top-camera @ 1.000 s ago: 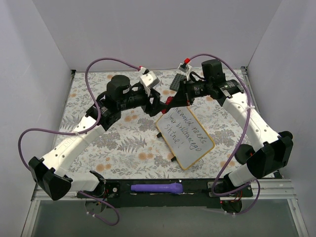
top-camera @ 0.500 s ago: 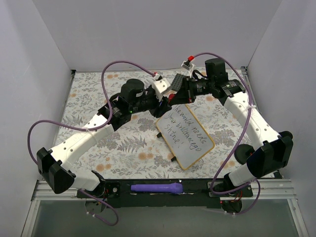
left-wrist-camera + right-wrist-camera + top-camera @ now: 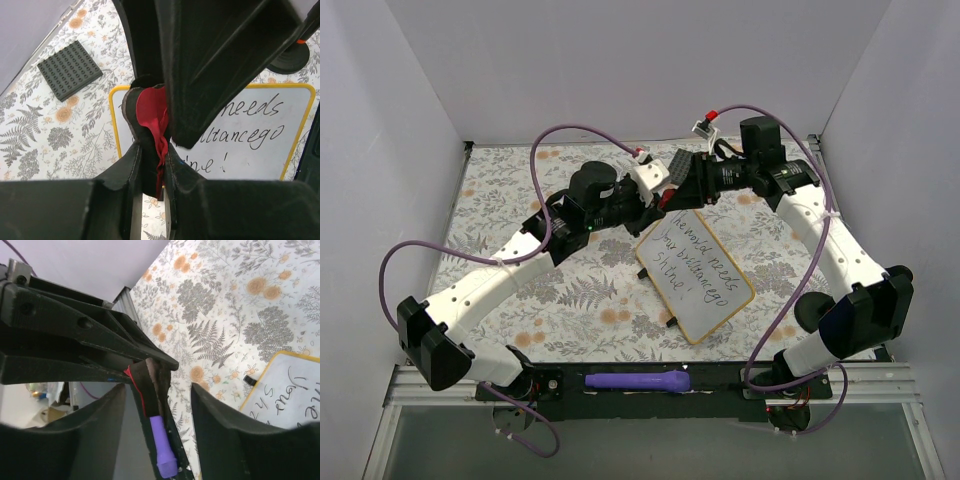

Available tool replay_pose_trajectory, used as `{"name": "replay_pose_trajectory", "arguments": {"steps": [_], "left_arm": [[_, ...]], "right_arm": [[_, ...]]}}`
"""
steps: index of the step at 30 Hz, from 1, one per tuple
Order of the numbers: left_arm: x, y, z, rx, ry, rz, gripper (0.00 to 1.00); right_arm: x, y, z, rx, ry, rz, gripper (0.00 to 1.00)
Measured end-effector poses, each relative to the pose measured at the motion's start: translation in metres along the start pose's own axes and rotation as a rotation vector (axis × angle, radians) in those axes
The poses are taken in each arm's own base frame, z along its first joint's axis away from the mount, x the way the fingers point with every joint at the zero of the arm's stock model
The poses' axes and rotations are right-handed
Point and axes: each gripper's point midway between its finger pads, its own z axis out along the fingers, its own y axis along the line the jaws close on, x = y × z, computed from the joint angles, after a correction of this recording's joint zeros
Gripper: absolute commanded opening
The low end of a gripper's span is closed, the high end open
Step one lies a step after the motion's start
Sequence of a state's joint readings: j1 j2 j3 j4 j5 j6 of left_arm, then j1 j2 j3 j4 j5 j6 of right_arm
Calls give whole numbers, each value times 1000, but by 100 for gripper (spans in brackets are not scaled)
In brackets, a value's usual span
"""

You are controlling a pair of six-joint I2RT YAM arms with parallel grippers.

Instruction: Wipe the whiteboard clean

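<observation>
- L gripper (image 3: 663, 203) is clamping a small black pad (image 3: 150, 112) w/ a red cloth face. Its jaws are narrow and are pinching the pad from both sides, centre of the L wrist view.
- R gripper (image 3: 159, 407) is sitting w/ jaws wide apart, gripping nothing. In the R wrist view the black pad is showing in the gap btwn its fingers; can't tell if it's touching either one.
- Both grippers are meeting nose to nose at upper centre of the top view, over the far corner of the board.
- The whiteboard (image 3: 695, 272), a flat white rectangle w/ rounded corners and a thin tan frame, is lying centre-right in the top view. It's turned diagonally on the floral-print table cover (image 3: 580, 300), w/ black handwriting running across it.
- A dark grey studded square plate (image 3: 70, 70) is lying at upper left of the L wrist view, apart from the board. In the top view it's partly hidden behind the grippers.
- A purple marker (image 3: 638, 380) is lying at bottom centre of the top view, on the black rail btwn the arm bases.
</observation>
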State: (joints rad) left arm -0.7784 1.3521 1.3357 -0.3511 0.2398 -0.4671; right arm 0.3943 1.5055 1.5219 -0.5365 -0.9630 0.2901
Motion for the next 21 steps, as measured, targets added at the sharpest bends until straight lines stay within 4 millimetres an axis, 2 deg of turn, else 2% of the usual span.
{"name": "replay_pose_trajectory", "arguments": {"steps": [4, 10, 12, 18, 21], "left_arm": [[10, -2, -2, 20, 35, -37, 0], [35, -12, -5, 130, 148, -162, 0], [46, -9, -1, 163, 195, -230, 0], [81, 9, 19, 232, 361, -439, 0], [98, 16, 32, 260, 431, -515, 0]], "right_arm": [[-8, -12, -13, 25, -34, 10, 76], [-13, -41, -36, 143, -55, -38, 77], [-6, -53, -39, 201, -30, -70, 76], [30, -94, -54, 396, 102, -125, 66], [48, -108, -57, 438, 155, -113, 63]]}}
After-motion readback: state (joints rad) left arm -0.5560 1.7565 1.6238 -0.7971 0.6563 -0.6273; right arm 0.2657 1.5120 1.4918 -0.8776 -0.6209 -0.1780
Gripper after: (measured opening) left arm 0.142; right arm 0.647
